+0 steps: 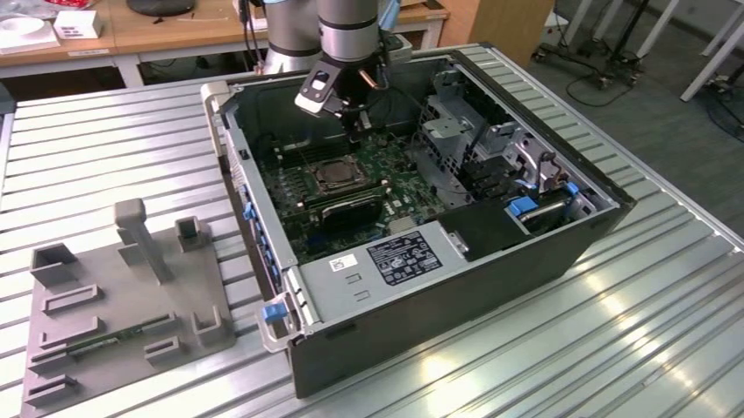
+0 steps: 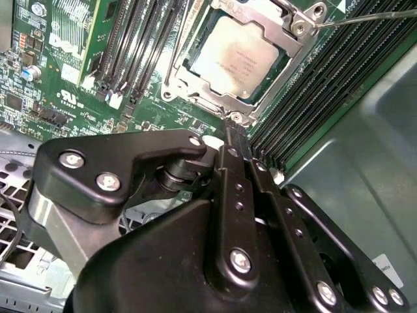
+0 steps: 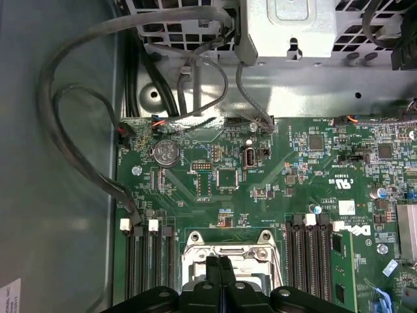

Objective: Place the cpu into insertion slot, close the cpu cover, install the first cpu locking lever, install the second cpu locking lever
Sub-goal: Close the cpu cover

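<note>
Jaws are closed and empty, tips at the cpu cover [image 2: 205, 94] (thin, stiff; push its rim). Beyond, the cpu [image 2: 234, 55] looks fragile.

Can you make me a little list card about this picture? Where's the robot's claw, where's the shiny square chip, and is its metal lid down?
Place: open computer case on a ribbed metal table
Gripper: gripper shut, nothing seen between its fingers, tips right at the socket's corner
Chip: cpu lies flat in its slot
Cover: cpu cover is down, framing the cpu
Lever: thin lever rod sticks out sideways from the socket
Beside the case: grey parts holder on the exterior view's left
</note>
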You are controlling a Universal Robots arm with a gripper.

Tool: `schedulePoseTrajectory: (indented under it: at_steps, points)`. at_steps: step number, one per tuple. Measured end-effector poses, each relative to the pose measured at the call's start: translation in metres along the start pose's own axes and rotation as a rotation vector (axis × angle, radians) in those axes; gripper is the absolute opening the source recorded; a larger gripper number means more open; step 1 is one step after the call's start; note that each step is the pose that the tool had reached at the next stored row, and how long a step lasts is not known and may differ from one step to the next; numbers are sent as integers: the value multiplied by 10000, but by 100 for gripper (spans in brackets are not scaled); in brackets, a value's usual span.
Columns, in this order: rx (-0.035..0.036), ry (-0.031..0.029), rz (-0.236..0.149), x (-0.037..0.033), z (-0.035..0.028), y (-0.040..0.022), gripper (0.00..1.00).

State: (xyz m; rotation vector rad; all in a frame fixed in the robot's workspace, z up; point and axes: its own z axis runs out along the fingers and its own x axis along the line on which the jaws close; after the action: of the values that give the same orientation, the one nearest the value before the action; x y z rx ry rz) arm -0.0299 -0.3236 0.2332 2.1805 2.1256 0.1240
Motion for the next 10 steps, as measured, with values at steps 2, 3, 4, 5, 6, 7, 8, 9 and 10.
schedulePoseTrajectory:
  at_steps: [2,3,4,5,6,7,8,9,10]
  points:
    - [5,0,0,0,0,0,11]
    - [38,-2,0,0,0,0,11]
    - [120,-3,-1,0,2,0,11]
    - [231,-4,-2,0,4,1,11]
    - [349,-7,-3,0,7,2,11]
    - [460,-9,-5,0,10,2,11]
    - [590,-10,-6,0,13,2,11]
    - [640,-14,-7,0,14,2,11]
    - [644,-16,-6,0,14,2,11]
